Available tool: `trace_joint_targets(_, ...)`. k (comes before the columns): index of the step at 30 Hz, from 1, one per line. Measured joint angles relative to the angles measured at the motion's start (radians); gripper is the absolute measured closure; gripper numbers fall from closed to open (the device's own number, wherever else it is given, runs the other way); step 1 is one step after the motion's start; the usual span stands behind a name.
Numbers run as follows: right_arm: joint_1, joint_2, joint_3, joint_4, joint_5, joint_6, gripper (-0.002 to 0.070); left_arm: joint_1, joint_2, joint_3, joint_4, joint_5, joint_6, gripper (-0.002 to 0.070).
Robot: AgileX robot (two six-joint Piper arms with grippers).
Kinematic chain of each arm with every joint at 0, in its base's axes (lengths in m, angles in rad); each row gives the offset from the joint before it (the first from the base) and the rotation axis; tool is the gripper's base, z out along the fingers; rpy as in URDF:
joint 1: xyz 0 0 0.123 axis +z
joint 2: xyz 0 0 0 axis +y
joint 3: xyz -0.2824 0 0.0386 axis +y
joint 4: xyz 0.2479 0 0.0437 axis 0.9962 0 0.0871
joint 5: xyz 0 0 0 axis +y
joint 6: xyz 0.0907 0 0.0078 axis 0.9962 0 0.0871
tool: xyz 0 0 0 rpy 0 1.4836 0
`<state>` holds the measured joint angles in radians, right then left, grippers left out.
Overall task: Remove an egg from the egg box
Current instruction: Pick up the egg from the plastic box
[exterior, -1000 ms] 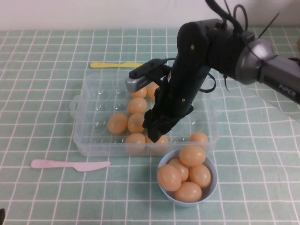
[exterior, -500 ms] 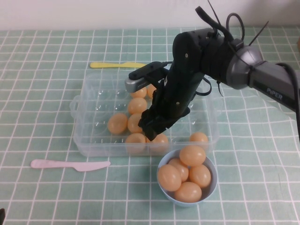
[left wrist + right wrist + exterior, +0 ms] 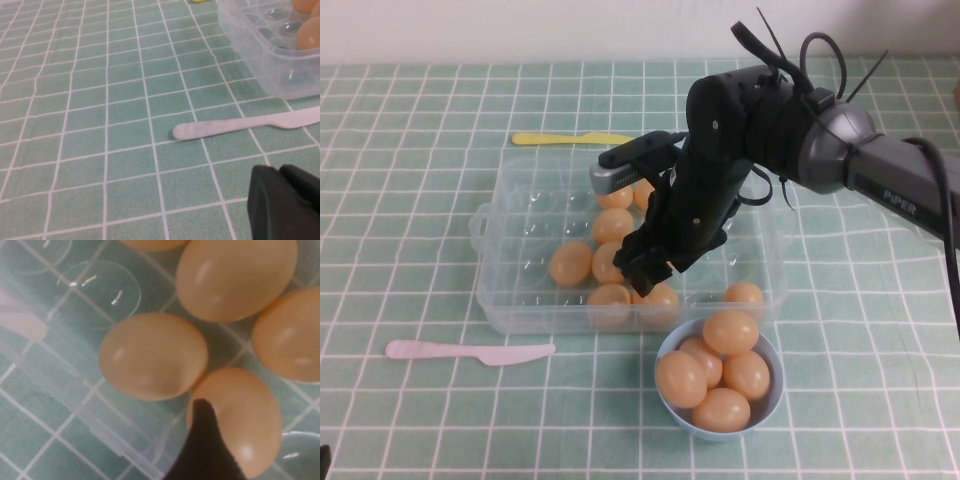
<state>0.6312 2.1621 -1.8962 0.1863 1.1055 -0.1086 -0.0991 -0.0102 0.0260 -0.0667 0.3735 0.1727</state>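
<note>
Nearest to us, just in front of the right gripper (image 3: 645,272), sits the light-blue bowl (image 3: 772,400) with five eggs heaped in it. To that gripper's left, outside the box on the green checked cloth (image 3: 420,180), lies the pink plastic knife (image 3: 470,351). Beside its handle we see the left gripper (image 3: 285,202), dark, low over the cloth and well apart from the box; its jaws are shut on nothing.

The right gripper hangs inside the egg box (image 3: 505,310), near its front wall. In the right wrist view we see one dark fingertip (image 3: 202,415) lying against the egg (image 3: 235,420) in the front row; the other finger is out of sight, so we cannot tell whether the jaws are wide or narrow, but the egg is not held. A second egg (image 3: 152,356) rests just beside it.

Beyond the gripper more eggs fill hollows toward the box's back. Past the far wall lies the yellow knife (image 3: 565,139).
</note>
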Motion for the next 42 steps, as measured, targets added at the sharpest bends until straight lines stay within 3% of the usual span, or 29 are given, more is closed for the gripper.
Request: trace_joint_targets(42,0.000,0.018,0.000,0.034,0.022,0.007,0.0219,0.000,0.000,0.000,0.000,0.000,0.000,0.0678)
